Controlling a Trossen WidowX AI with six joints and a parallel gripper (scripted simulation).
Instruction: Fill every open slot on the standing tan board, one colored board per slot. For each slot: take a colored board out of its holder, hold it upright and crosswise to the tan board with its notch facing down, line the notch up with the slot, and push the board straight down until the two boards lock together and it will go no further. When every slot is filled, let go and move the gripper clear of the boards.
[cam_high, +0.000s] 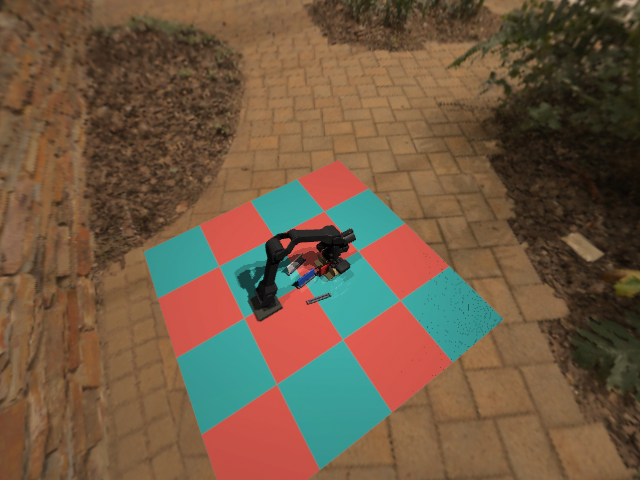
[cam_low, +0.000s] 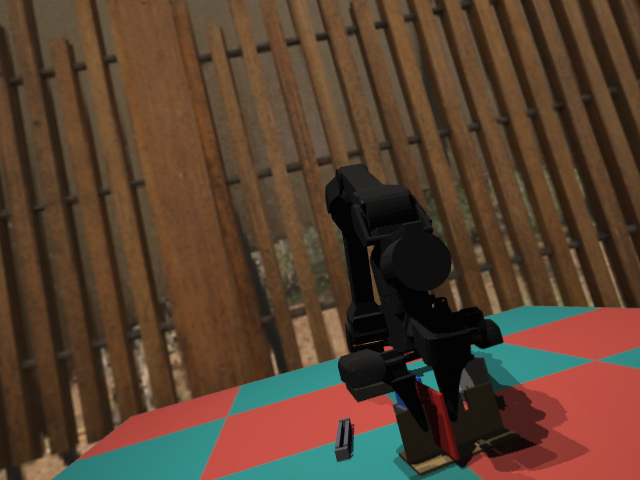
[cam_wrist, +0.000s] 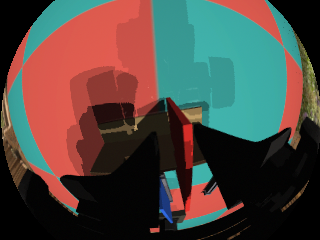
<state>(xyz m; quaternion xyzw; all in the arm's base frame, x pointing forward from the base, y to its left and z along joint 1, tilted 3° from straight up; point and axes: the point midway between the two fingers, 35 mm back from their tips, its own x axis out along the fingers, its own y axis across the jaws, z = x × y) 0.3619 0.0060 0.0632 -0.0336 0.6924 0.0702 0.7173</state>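
From here I see the gripper's fingers (cam_low: 453, 395) standing open astride the red board (cam_high: 323, 269) (cam_low: 438, 415) (cam_wrist: 181, 145), a gap on each side. The blue board (cam_high: 306, 277) (cam_low: 400, 399) (cam_wrist: 165, 197) and the grey board (cam_high: 296, 264) (cam_low: 476, 373) obstruct low passage; above the red board's far end, the mat (cam_high: 372, 289) (cam_low: 558, 408) (cam_wrist: 240, 45) gives room.

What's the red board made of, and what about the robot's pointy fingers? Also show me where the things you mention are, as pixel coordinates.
The red board (cam_high: 324, 269) (cam_low: 438, 418) (cam_wrist: 180, 135) looks like painted wood or plastic: one flat color, smooth faces, no grain showing, so I can't tell which. The end effector's fingers (cam_low: 448, 379) look like dull black plastic or coated metal, because they're very dark with hardly any shine.
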